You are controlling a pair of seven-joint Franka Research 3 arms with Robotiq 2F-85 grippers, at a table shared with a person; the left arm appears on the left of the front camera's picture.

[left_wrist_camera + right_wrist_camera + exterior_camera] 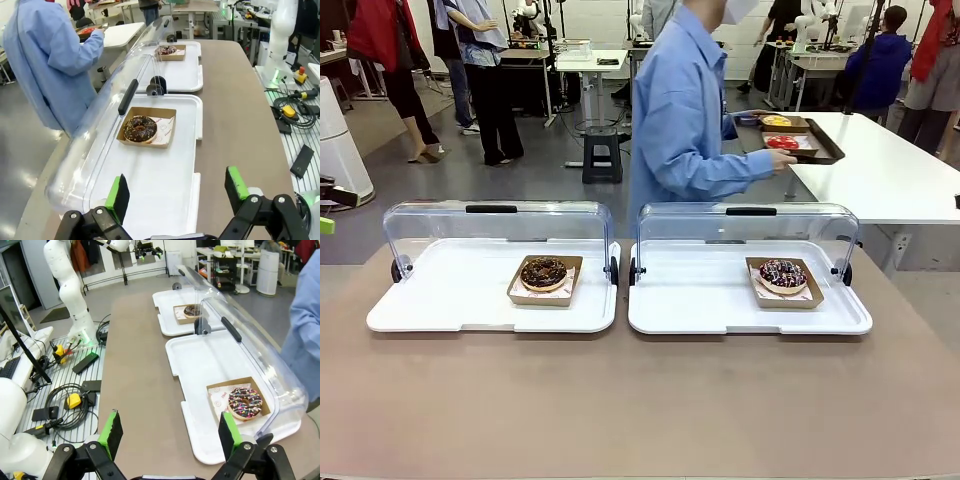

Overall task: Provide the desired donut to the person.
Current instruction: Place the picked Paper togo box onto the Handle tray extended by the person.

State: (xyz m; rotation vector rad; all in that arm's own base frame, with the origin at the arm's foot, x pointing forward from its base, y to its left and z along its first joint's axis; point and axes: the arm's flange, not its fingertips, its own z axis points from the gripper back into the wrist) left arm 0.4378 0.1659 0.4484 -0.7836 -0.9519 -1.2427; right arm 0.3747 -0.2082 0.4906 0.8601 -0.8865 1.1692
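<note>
On paper tray [162, 134] — unreadable print

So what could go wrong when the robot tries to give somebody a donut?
1. The person is turned away toward a side table, so nothing yet shows which donut is wanted; the robot might pick wrongly.
2. The chocolate donut and the sprinkled donut sit on loose cardboard trays, which could slide.
3. The raised clear lid might get bumped.
</note>
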